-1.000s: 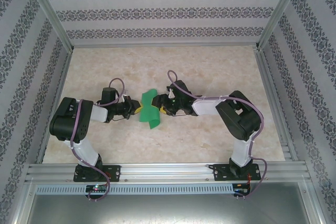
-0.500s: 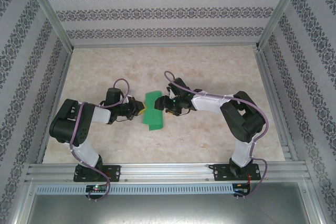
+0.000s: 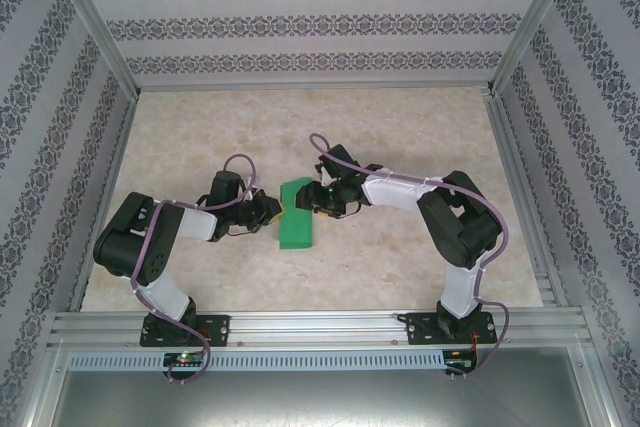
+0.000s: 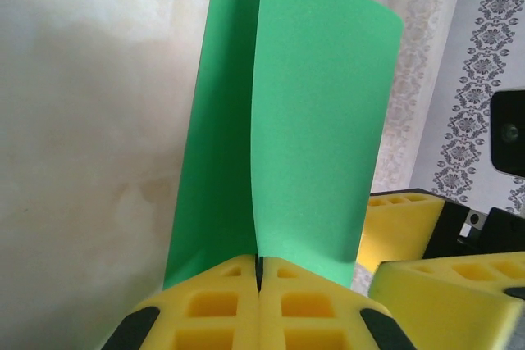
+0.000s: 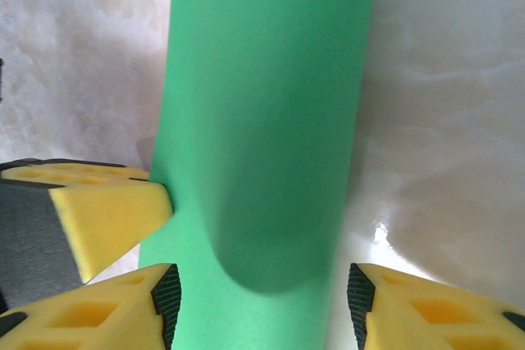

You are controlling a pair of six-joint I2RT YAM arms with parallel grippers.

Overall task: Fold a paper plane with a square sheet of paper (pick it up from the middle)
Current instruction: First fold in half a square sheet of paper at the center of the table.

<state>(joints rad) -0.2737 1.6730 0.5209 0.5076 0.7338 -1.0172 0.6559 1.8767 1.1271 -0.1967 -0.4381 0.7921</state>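
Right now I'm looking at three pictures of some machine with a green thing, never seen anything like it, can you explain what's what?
These are two robot arms bolted at the near edge of a marbled table. The wide picture looks down from above and behind them; the other two come from a camera on each wrist. The green thing is a square sheet of paper, bent over double. The left gripper, with yellow plastic fingers, is shut, pinching the free edge of the upper layer. The right gripper is open, its pads either side of the paper's rounded bend; whether they touch it I cannot tell.
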